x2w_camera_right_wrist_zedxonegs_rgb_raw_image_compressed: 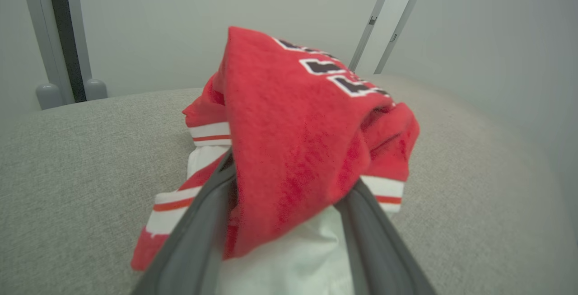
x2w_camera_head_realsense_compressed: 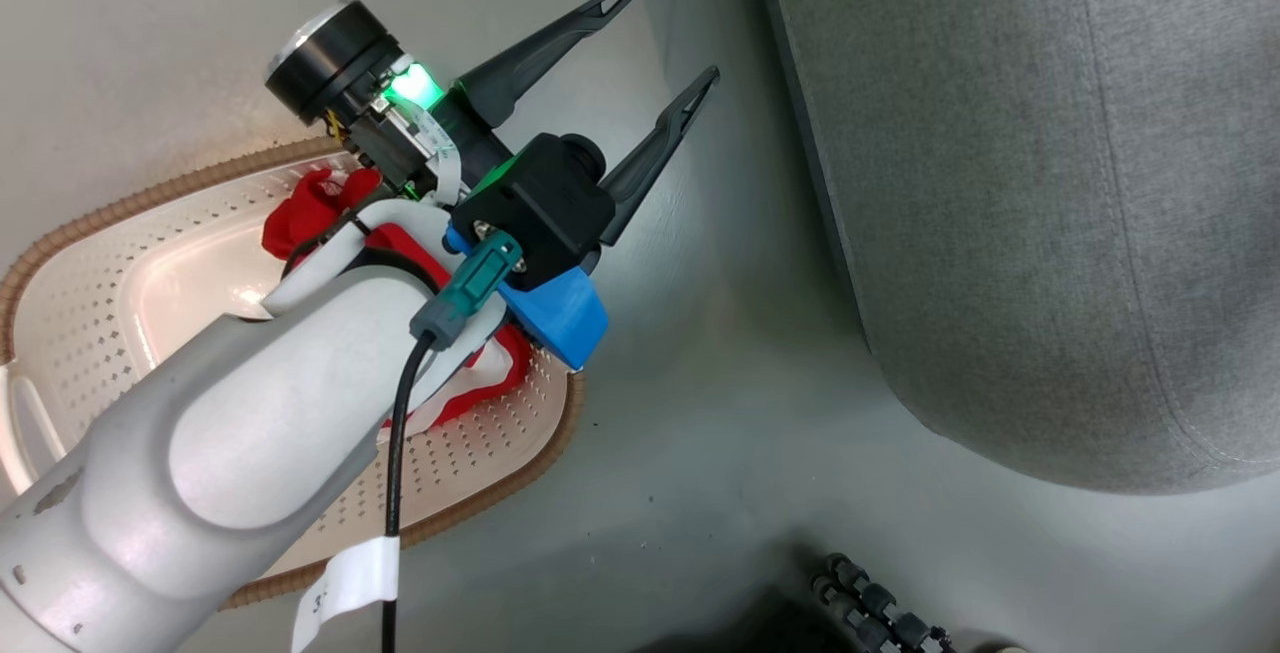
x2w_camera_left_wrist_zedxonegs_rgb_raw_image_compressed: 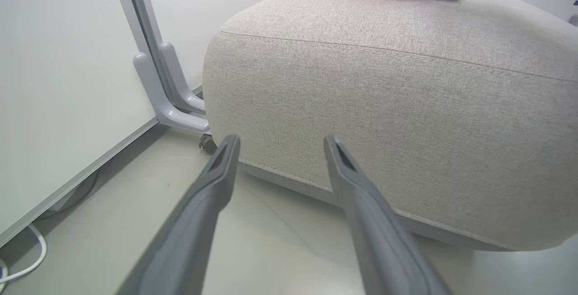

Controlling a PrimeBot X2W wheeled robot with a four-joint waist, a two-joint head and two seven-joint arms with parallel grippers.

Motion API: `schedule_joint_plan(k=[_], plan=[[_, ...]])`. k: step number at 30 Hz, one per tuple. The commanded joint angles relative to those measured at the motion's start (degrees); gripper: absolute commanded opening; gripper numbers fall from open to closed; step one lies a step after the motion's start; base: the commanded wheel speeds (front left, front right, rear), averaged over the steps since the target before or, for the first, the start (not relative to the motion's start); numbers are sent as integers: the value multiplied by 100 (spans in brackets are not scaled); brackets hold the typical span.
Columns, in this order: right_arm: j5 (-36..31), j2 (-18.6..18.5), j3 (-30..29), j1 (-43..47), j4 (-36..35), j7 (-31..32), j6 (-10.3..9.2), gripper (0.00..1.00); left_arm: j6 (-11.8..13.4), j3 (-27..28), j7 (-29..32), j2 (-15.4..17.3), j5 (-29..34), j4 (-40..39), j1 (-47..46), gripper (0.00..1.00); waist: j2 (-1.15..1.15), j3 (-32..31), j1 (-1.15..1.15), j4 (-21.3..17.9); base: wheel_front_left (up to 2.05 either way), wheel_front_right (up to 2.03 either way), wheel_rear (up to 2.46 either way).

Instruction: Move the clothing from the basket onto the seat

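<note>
Left claw spread empty above grey floor, right claw buried in jersey on seat, grip unclear, white walls behind

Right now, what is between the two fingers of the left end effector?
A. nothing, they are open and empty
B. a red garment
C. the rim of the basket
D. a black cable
A: the left end effector has its fingers spread wide apart with nothing held between them, while the red clothing lies in the basket.
</note>
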Motion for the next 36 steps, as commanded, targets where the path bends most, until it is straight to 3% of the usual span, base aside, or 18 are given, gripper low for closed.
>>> schedule_joint_plan(k=[1,11,20,27,36], plan=[[43,1,5,220,-164,-21,1,100,37,-17,-82,-50,-22,44,-40,100,0,-105,0,14,0,0,0],[103,193,93,1474,-1220,-21,1,100,144,22,-642,-362,-250,492,243,100,0,-857,0,139,0,0,0],[56,253,857,2383,-2452,-20,1,100,367,311,-1253,-716,-588,1099,804,100,0,-2009,0,578,0,0,0],[82,276,1694,2642,-2852,-19,1,100,605,1132,-1308,-923,-583,954,1309,100,0,-2625,0,1104,0,0,0],[126,393,2680,2832,-2831,-20,1,100,556,2382,-1309,-1240,-191,689,2163,100,0,-3230,0,1709,0,0,0]])
